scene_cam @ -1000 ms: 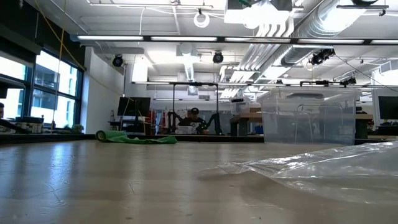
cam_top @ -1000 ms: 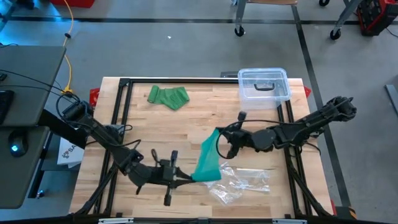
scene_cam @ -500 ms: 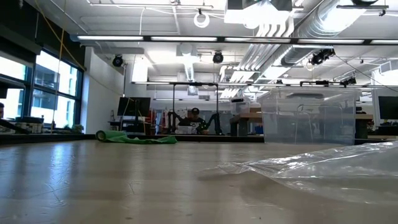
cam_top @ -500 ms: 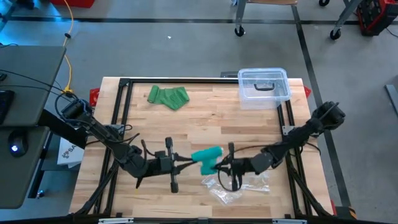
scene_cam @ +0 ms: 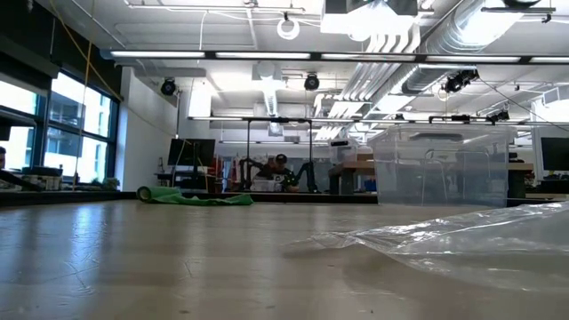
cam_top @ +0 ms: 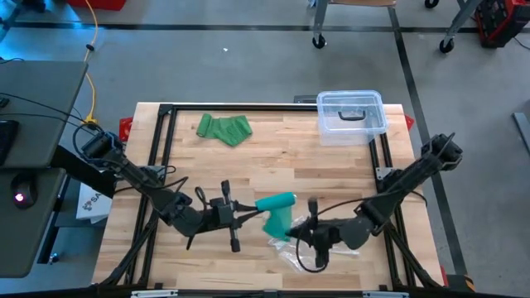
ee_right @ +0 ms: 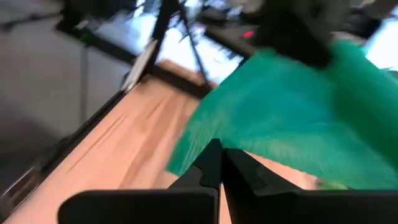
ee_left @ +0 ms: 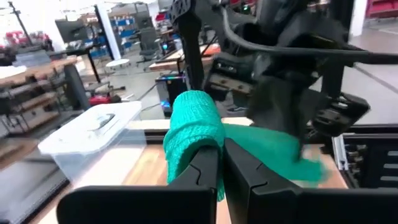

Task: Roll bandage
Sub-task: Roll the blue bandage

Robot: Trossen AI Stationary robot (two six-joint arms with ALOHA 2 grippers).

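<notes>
Teal bandage [cam_top: 275, 212] held above the wooden worktop [cam_top: 273, 157], near its front edge, between the 2 arms; partly rolled, with a loose tail hanging toward the right arm.

Left hand [cam_top: 251, 213] high over the front-left part of the worktop, fingers [ee_left: 202, 174] pressed together on the rolled end of the bandage [ee_left: 194, 134]; roll sits wrapped over the fingertips in the left wrist view, loose fabric trailing beyond it.

Right hand [cam_top: 291, 231] just beside the bandage on its right, high over the front of the worktop; fingers [ee_right: 211, 165] closed tight, pinching the edge of the loose green sheet [ee_right: 286, 118]; sheet spread wide and slack past the fingertips in the right wrist view.

Crumpled clear plastic wrapper [cam_top: 306, 252] flat on the worktop under and just in front of the right hand; same wrapper [scene_cam: 453, 236] fills the right foreground of the low view.

Second bandage, darker green [cam_top: 224, 128], lying loose and unrolled at the back-left of the worktop, well apart from both arms; seen as a low strip [scene_cam: 191, 196] far off in the low view.

Clear plastic box with lid [cam_top: 351, 116] at the back-right corner of the worktop; upright in the low view [scene_cam: 440, 169]; neither arm near it.
</notes>
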